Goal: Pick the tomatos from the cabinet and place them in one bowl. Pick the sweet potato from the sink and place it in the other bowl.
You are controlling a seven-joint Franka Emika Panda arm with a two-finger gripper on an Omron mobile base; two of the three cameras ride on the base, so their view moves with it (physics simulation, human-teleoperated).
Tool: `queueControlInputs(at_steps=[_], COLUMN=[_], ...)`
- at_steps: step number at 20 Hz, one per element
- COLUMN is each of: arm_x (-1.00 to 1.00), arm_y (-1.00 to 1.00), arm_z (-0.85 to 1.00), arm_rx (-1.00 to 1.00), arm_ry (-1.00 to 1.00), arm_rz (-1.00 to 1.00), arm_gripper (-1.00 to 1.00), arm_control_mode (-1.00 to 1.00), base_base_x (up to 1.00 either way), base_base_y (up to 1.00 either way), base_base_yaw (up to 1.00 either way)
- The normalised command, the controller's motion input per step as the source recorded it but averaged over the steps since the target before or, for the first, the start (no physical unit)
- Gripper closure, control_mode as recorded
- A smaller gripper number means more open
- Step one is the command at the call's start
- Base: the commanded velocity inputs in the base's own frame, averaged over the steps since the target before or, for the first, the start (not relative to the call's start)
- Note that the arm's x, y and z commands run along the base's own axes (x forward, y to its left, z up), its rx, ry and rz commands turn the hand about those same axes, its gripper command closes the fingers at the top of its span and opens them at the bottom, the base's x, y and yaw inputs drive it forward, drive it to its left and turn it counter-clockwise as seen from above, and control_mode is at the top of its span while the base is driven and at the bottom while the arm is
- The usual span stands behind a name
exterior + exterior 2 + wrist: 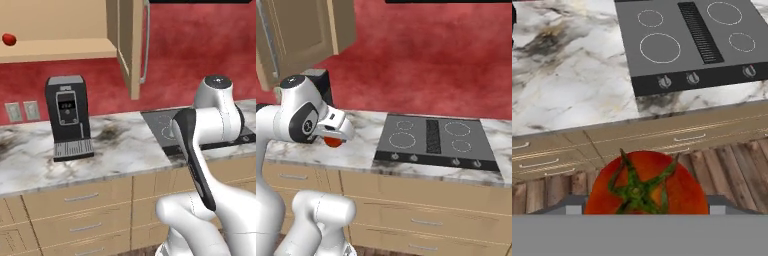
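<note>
In the hand view a tomato [647, 183] filled the lower centre of the frame, its green star-shaped stem facing the camera, with the gripper [647, 207] clamped on it from either side; the finger tips were largely hidden behind the fruit. The right base view showed the same red tomato [332, 142] peeking out beneath the white hand at the left of the frame, held in front of the marble counter [358, 150]. Beyond the held fruit, in the upper half of the hand view, lay the counter and a grey cooktop [687, 42] with four ring burners and a row of knobs, and below them tan drawers [662, 137] and a wood plank floor [732, 170].

In the left base view a second tomato [9, 39] sat on the shelf of the cabinet [60, 30] at the upper left edge of the frame. The cabinet door [134, 45] stood open, its long silver handle [145, 42] on the right side. A black coffee machine [68, 117] stood on the counter below the shelf, at the left of the frame, with two wall outlets [22, 111] on the red wall beside it. The white arm rose across the lower right of that view.
</note>
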Motion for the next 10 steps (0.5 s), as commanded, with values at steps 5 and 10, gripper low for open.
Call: queueControlInputs(at_steps=[5,10], arm_x=[0.00,0.00], arm_y=[0.00,0.00], arm_z=[0.00,0.00], arm_rx=[0.00,0.00], arm_ry=[0.00,0.00], arm_rz=[0.00,0.00], arm_gripper=[1.00,1.00], arm_control_mode=[1.00,1.00], base_base_x=[0.06,0.17], base_base_y=[-0.81,-0.63], base_base_yaw=[-0.14,-0.26])
